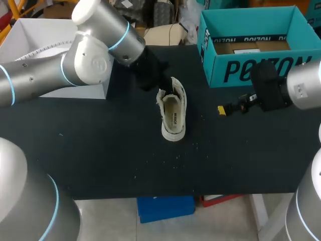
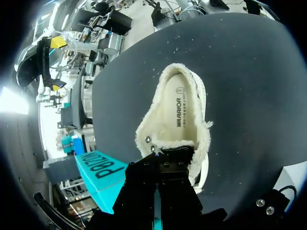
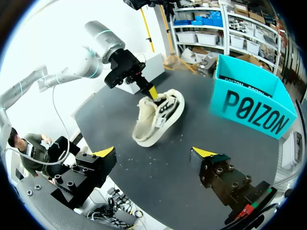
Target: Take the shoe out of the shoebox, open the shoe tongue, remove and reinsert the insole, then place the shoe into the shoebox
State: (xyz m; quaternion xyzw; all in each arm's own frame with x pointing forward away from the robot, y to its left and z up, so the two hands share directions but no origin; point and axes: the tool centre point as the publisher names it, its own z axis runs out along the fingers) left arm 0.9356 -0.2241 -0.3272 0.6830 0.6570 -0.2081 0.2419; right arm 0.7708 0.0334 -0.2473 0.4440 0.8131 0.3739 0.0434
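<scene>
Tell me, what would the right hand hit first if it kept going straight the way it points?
Most likely the white shoe. The right hand, open, points across the black table at the shoe's side, and nothing shows in between, though depth is hard to judge.

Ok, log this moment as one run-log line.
shoe: out of shoebox, on table | insole: inside shoe | left hand: at shoe's laced end | right hand: open, clear of shoe
</scene>
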